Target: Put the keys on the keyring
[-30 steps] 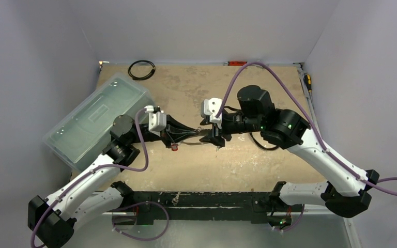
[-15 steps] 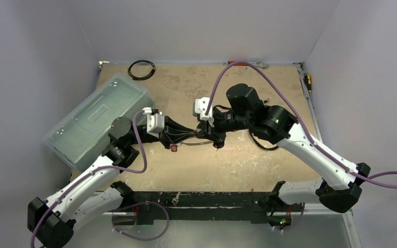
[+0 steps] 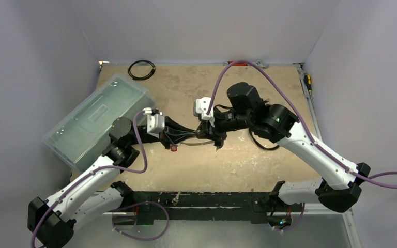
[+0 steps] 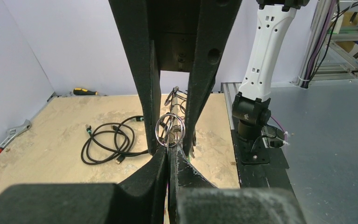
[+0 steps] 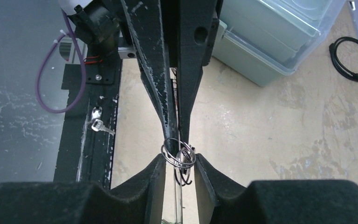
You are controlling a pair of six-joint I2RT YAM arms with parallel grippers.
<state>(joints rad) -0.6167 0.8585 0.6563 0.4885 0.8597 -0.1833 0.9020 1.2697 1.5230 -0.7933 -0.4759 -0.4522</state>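
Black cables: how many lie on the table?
2: a coiled cable near the far left corner, a loose cable beside the right arm; more may be hidden.

My left gripper (image 4: 168, 151) is pinched tight, its fingertips pressed flat together. My right gripper (image 5: 179, 161) meets it nose to nose from the opposite side, with its two fingers (image 5: 154, 175) parted and standing on either side of my left fingertips.

Pale lilac walls (image 3: 36, 46), worn tan tabletop (image 3: 227, 166)
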